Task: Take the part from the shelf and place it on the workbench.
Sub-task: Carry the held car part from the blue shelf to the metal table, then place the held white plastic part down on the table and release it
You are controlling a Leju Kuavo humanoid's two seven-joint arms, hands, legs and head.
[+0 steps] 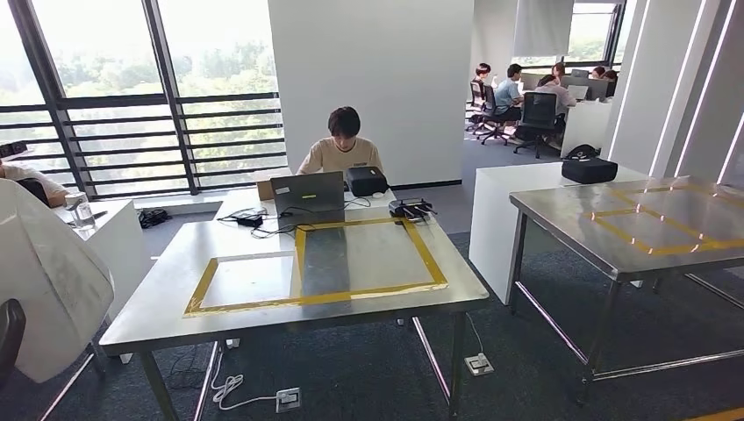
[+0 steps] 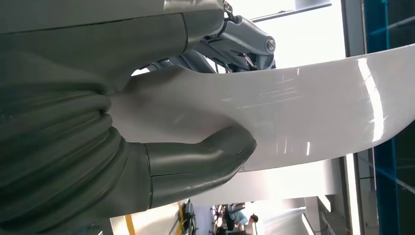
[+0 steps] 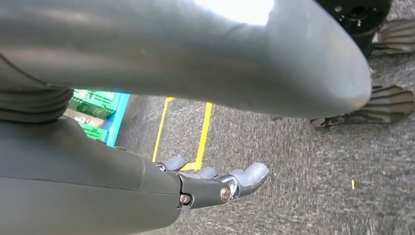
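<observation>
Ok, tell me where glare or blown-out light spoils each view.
Head view: the windows are washed out and the workbench top reflects pale light. Left wrist view: bright streaks glare on the white part held by the left hand. Right wrist view: a blown-out patch on the right hand.

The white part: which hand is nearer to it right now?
Left. The left hand grips the white part, thumb on its near face and fingers behind it. The right hand hangs above the carpet, holding nothing.
</observation>
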